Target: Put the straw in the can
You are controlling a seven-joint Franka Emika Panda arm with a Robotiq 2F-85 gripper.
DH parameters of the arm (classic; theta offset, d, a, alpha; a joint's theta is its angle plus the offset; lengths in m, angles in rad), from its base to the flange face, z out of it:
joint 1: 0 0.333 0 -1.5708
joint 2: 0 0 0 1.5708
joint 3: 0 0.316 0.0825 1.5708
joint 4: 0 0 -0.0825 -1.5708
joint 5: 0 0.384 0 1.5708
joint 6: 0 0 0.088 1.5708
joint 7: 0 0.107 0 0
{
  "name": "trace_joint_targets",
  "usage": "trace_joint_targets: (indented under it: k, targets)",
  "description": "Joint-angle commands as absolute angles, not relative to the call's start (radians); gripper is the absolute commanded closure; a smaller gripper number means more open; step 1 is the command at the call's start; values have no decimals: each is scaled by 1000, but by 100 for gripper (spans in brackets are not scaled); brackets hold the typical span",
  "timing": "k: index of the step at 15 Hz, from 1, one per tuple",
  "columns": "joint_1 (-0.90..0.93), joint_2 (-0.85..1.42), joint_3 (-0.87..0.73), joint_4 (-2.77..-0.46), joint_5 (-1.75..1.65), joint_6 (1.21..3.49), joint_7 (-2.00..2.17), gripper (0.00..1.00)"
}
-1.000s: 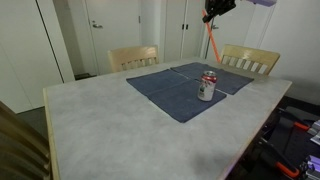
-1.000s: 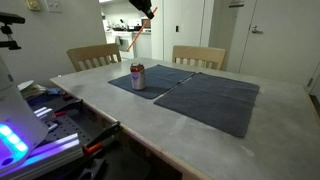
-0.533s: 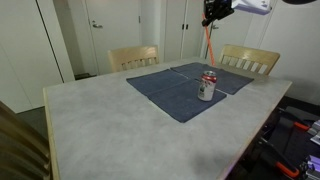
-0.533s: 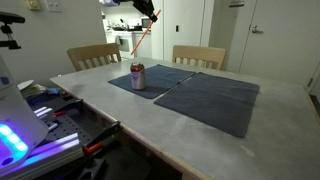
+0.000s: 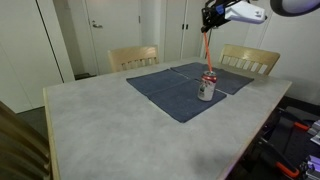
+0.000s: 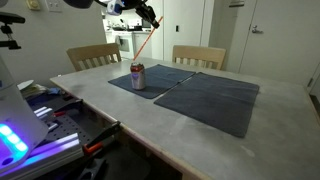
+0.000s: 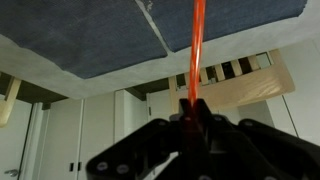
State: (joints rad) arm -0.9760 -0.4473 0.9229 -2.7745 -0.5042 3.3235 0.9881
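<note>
Pincer (image 5: 210, 15) clamped on straw (image 5: 206, 48), high over table (image 5: 90, 110); straw slants down, tip just above can (image 5: 207, 86). Risk: slanted tip likely misses the drinking hole, skids aside, or topples can.

straw (image 5: 206, 50) showing red; can (image 5: 207, 87) showing silver with red markings; placemats (image 5: 165, 95) showing dark blue; tabletop (image 5: 100, 125) showing mottled grey.

Arm (image 5: 247, 13): my shell is white and rounded, upper right in an exterior view, meeting a grey domed joint at the corner.
Gripper (image 5: 209, 16): mine is black and compact, near the top edge.
Fingers (image 7: 155, 140): matte black, angular, blurred along the wrist view's bottom.
</note>
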Motion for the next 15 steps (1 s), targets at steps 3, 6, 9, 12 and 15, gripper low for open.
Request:
trace_joint_targets:
  k: [3, 6, 9, 12, 15]
  targets:
    - [-1169, -528, 1109, -2774, -495, 3381, 1052, 98]
    - [-1247, -571, 1194, -2773, -474, 3408, 1081, 98]
    - [-1305, -600, 1258, -2770, -437, 3427, 1088, 98]
    - [-1342, -584, 1295, -2754, -420, 3428, 1082, 98]
    - [-1357, -567, 1303, -2743, -417, 3423, 1075, 98]
